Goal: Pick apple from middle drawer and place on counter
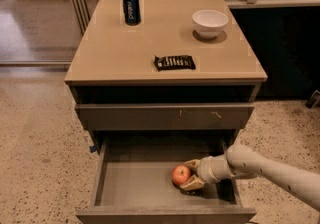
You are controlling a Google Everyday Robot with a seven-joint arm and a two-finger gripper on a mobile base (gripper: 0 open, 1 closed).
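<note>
From the one camera view I see the middle drawer [135,184] pulled out below the scratched drawer front [165,116]. The apple [180,173] sits on the drawer floor, right of centre and toward the front. My arm [270,169] reaches in from the right, and the claw [186,174] is inside the drawer, spread, with one finger above the apple and one below it. I cannot tell whether either finger touches the fruit. Up on the worktop [115,53] stand a blue can [131,6] at the back left and a white bowl [210,22] at the back right. A dark wrapped bar [174,62] lies near the front edge. A speckled floor [40,158] surrounds the cabinet.
</note>
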